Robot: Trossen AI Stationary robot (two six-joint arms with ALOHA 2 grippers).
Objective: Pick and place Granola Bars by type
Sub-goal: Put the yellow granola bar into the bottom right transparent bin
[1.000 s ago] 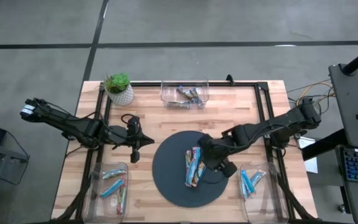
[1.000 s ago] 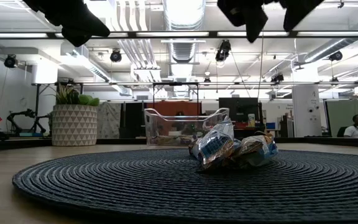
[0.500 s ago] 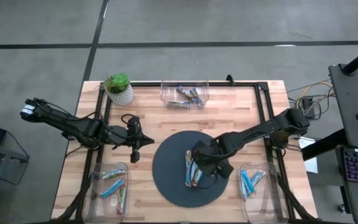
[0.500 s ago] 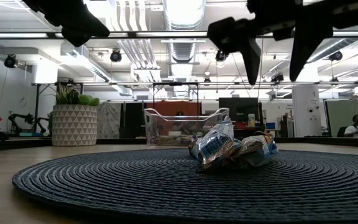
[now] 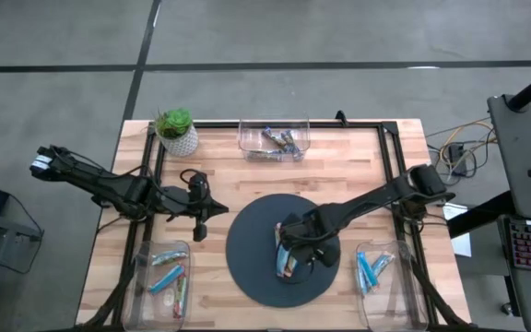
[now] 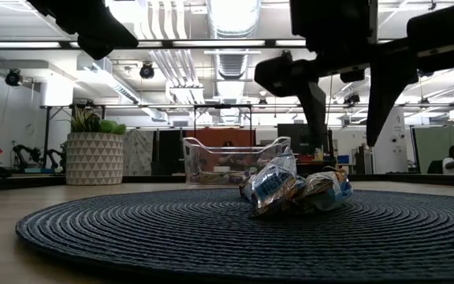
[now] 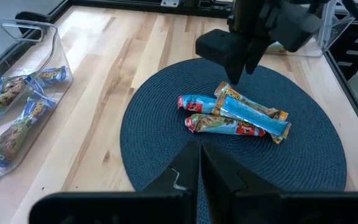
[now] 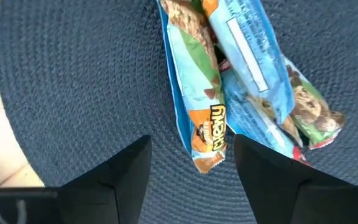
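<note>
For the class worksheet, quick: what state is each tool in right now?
Left tool: shut, empty, beside the mat.
Right tool: open, empty, above the bars.

Four wrapped granola bars (image 5: pixel 286 251) piled flat mid-mat, blue/orange/red wrappers, overlapping; more bars in three bins.

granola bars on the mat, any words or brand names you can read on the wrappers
"chewy": on the orange end of the granola bar between the right gripper jaws, letters stylised and slightly uncertain.
Other bars on the mat: print too blurred to read.
Bars in the bins: too small to read.
</note>
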